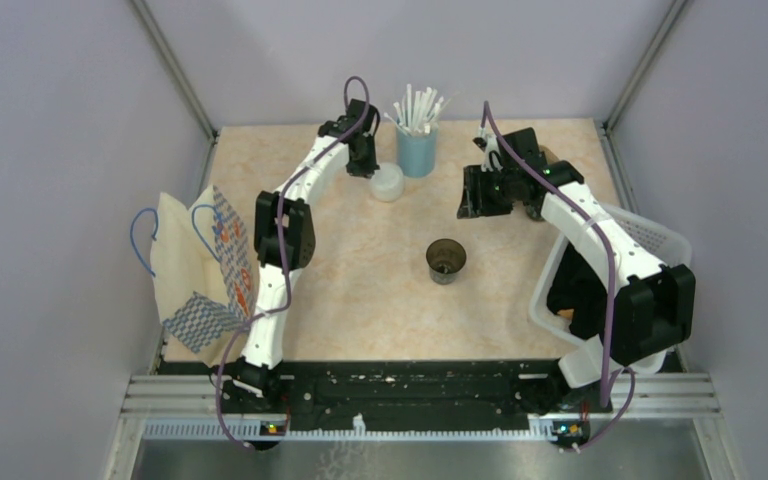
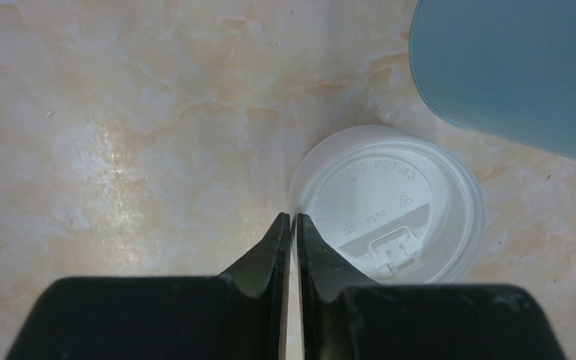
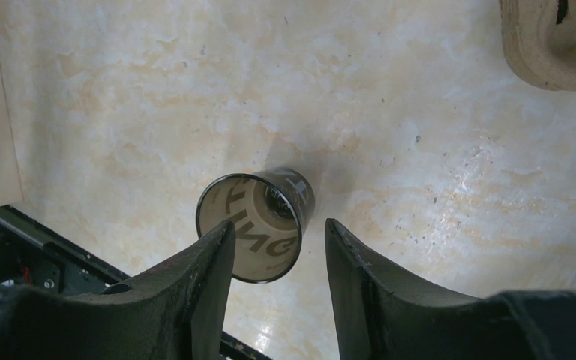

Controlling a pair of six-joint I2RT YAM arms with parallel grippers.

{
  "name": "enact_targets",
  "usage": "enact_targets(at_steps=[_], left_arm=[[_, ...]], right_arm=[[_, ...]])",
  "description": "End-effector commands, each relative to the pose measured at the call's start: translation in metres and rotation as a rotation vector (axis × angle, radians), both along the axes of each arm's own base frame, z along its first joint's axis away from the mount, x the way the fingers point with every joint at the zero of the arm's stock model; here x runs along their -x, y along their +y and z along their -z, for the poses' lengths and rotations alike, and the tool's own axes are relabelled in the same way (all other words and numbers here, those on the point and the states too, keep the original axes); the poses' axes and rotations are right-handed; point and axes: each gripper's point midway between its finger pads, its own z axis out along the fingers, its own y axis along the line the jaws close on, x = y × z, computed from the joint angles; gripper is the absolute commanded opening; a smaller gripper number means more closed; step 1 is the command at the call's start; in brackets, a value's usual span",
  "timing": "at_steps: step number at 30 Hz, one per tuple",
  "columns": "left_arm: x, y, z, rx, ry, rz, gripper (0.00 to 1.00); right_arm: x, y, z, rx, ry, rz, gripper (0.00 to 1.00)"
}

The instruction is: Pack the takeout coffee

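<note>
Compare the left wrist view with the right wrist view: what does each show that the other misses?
Only left wrist: the white lid lying flat beside the light-blue cup, with the left gripper almost closed at the lid's rim; a grip cannot be confirmed. Only right wrist: the dark cup, lidless, below the open right gripper, plus a pulp carrier's corner. Both: the marbled tabletop.

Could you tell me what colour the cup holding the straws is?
The cup is light blue; top external view.
</note>
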Motion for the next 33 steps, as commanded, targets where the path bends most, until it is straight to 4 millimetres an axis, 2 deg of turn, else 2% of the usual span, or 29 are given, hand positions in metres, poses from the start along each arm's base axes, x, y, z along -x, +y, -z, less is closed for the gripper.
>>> enact_targets(at_steps=[1, 8, 15, 26, 29, 33], left_arm=[[-0.01, -0.002, -0.038, 0.004, -0.096, 0.007, 0.12], [-0.009, -0.003, -0.045, 0.006, -0.105, 0.007, 0.02], [-0.005, -0.004, -0.053, 0.024, -0.102, -0.001, 0.0], [0.001, -0.005, -0.069, 0.219, -0.036, -0.071, 0.0], [0.002, -0.003, -0.066, 0.213, -0.027, -0.075, 0.0], [0.001, -0.006, -0.062, 0.229, -0.017, -0.069, 0.06]], right_arm=[[-0.007, 0.004, -0.013, -0.031, -0.048, -0.007, 0.48], [-0.007, 0.004, -0.014, -0.032, -0.049, -0.006, 0.48], [-0.006, 0.004, -0.014, -0.033, -0.049, -0.008, 0.48], [-0.004, 0.004, -0.015, -0.036, -0.053, -0.01, 0.48], [-0.004, 0.004, -0.017, -0.038, -0.057, -0.01, 0.48], [-0.003, 0.003, -0.017, -0.038, -0.061, -0.01, 0.48]])
